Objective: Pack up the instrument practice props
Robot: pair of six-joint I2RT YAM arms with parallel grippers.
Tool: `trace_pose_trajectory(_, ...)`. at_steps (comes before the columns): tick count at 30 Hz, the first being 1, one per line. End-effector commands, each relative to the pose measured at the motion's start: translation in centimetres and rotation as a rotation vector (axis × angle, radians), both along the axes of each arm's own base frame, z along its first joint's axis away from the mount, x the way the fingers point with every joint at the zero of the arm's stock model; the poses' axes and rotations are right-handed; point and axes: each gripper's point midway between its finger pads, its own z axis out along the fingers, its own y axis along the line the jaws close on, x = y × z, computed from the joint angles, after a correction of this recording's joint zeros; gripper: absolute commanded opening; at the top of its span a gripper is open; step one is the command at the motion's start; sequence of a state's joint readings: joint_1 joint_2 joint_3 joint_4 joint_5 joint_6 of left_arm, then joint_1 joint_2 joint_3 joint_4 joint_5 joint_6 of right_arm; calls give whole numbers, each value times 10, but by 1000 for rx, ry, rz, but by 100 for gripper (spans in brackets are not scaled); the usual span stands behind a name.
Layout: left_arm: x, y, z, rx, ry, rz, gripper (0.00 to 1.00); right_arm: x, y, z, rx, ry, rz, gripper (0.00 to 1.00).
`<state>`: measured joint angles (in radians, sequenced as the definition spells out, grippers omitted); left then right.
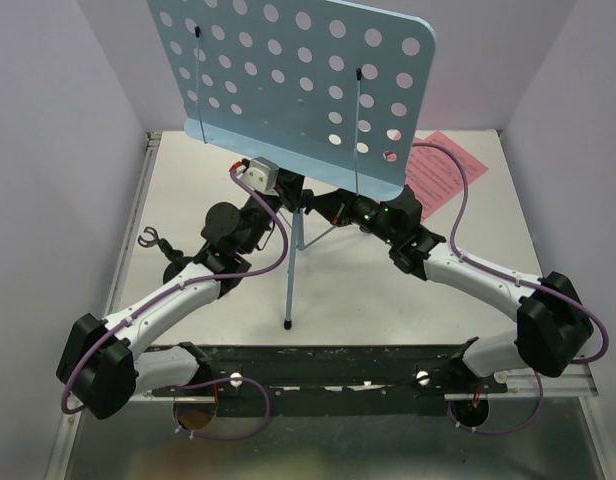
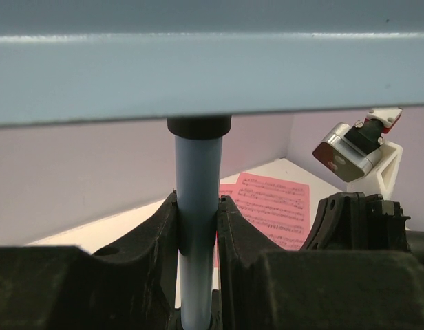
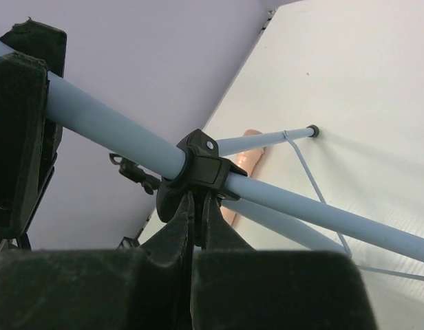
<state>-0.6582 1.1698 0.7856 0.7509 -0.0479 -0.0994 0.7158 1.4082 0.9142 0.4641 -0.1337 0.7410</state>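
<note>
The light-blue music stand's hole-dotted desk (image 1: 288,80) rises at the back centre, on a tripod leg (image 1: 292,270). My left gripper (image 1: 291,200) is shut on the stand's pole (image 2: 198,172) just under the desk (image 2: 198,75). My right gripper (image 3: 198,203) is shut on the thin tab of the black collar clamp (image 3: 202,165) where the legs meet. Pink sheet-music pages (image 1: 443,165) lie flat at the back right, and they show past the pole (image 2: 277,206). A beige-pink microphone (image 3: 252,157) lies behind the legs. The black mic stand's clip end (image 1: 150,240) shows near the left wall.
Lilac walls close in the white table (image 1: 408,310) on the left, back and right. The desk overhangs both wrists. A tripod foot (image 1: 288,325) rests near the front rail. The right wrist's camera (image 2: 350,148) hangs close beside my left gripper.
</note>
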Motion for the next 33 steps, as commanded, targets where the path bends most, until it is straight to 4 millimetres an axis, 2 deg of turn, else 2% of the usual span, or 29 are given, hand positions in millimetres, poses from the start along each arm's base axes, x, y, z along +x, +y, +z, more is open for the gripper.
trace_pose_trajectory(1,4,-10,-23,39,94,-27,0,6,-4,-11,-122,-92,9,1)
trace_pose_trajectory(4,7,-10,-23,41,103,-15,0,7,-18,-11,-198,-205,-53,1)
trace_pose_trajectory(7,13,-12,-25,41,117,-6,0,4,-27,-3,-305,-394,-116,1)
trace_pose_trajectory(12,22,-17,-29,30,145,7,0,-13,-18,-2,-572,-716,-163,1)
trace_pose_trajectory(16,27,-18,-31,24,155,23,0,-20,-17,-13,-812,-935,-212,1)
trace_pose_trajectory(19,29,-20,-33,23,161,26,0,-22,-20,-24,-971,-1055,-264,1)
trace_pose_trajectory(22,30,-21,-37,22,171,24,0,-21,-28,-21,-980,-1054,-341,1)
trace_pose_trajectory(23,29,-22,-36,19,169,22,0,-20,-31,-21,-956,-1002,-360,4)
trace_pose_trajectory(24,29,-21,-37,19,169,22,0,-18,-34,-18,-947,-950,-378,21)
trace_pose_trajectory(25,28,-21,-35,15,162,22,0,-18,-35,-24,-949,-898,-356,40)
trace_pose_trajectory(27,27,-19,-33,13,156,24,0,-23,-38,-29,-920,-811,-322,66)
trace_pose_trajectory(30,26,-17,-28,5,145,28,0,-38,-48,-30,-846,-733,-280,79)
trace_pose_trajectory(33,24,-17,-23,7,148,22,19,-50,-60,-29,-770,-647,-274,82)
